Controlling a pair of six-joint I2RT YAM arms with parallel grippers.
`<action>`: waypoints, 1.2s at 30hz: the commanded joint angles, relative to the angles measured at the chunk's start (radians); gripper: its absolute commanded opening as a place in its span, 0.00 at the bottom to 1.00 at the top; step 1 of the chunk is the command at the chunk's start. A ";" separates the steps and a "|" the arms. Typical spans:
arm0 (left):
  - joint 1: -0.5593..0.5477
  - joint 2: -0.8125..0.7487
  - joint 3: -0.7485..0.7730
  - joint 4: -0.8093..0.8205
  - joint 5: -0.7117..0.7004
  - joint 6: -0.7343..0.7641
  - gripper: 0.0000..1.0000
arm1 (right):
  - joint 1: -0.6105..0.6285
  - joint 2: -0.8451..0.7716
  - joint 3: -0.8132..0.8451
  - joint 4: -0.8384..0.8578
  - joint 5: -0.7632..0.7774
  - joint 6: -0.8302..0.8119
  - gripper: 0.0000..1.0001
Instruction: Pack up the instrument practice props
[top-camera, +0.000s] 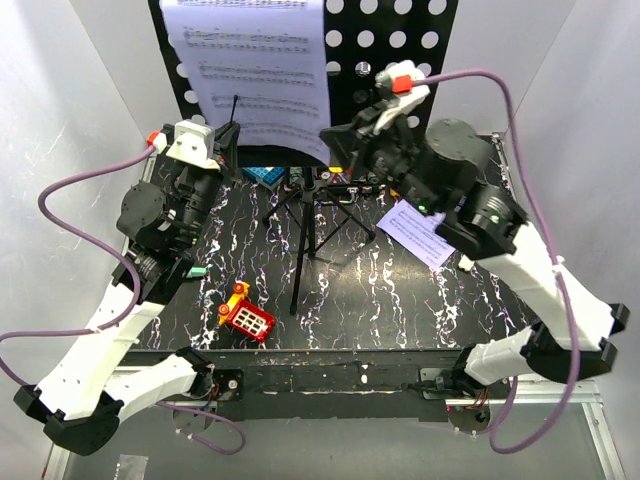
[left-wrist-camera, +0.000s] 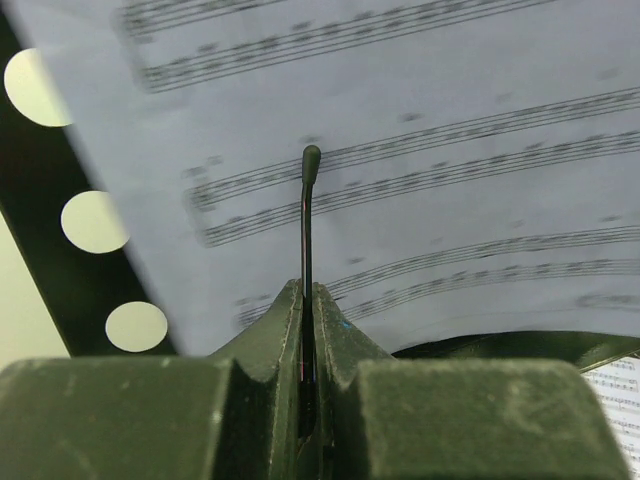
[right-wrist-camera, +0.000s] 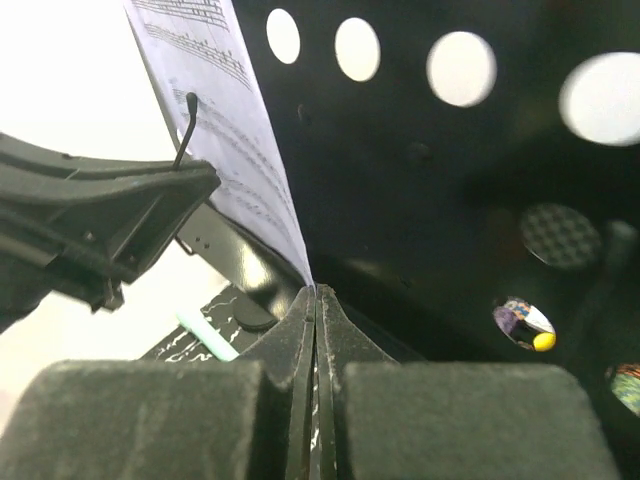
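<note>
The tall black music stand's hole-punched desk (top-camera: 400, 40) stands at the back, its tripod legs (top-camera: 305, 220) on the table. A white sheet-music page (top-camera: 255, 70) rests on the desk. My left gripper (top-camera: 231, 140) is shut on the stand's thin black page-holder wire (left-wrist-camera: 308, 220), which sticks up in front of the page (left-wrist-camera: 420, 110). My right gripper (top-camera: 336, 140) is shut on the page's lower right corner (right-wrist-camera: 250, 150), the jaw tips (right-wrist-camera: 316, 292) touching the paper edge. The mint-green microphone (right-wrist-camera: 205, 335) lies on the table below. A second page (top-camera: 420, 232) lies flat at the right.
A small red-and-yellow toy (top-camera: 245, 315) lies near the front of the marbled black table (top-camera: 400, 300). A case with coloured chips (top-camera: 265, 175) sits behind the stand's post. White walls close in on both sides. The left gripper's body (right-wrist-camera: 100, 220) shows beside the page.
</note>
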 joint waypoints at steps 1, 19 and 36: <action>-0.003 -0.027 -0.011 0.010 -0.012 0.010 0.00 | -0.004 -0.158 -0.055 -0.044 0.031 -0.049 0.01; -0.005 -0.003 -0.052 0.054 -0.072 0.062 0.33 | -0.004 -0.711 -0.430 -0.332 0.011 -0.062 0.01; -0.005 -0.145 -0.023 -0.107 0.003 -0.073 0.86 | -0.004 -0.861 -0.754 -0.603 0.095 0.024 0.01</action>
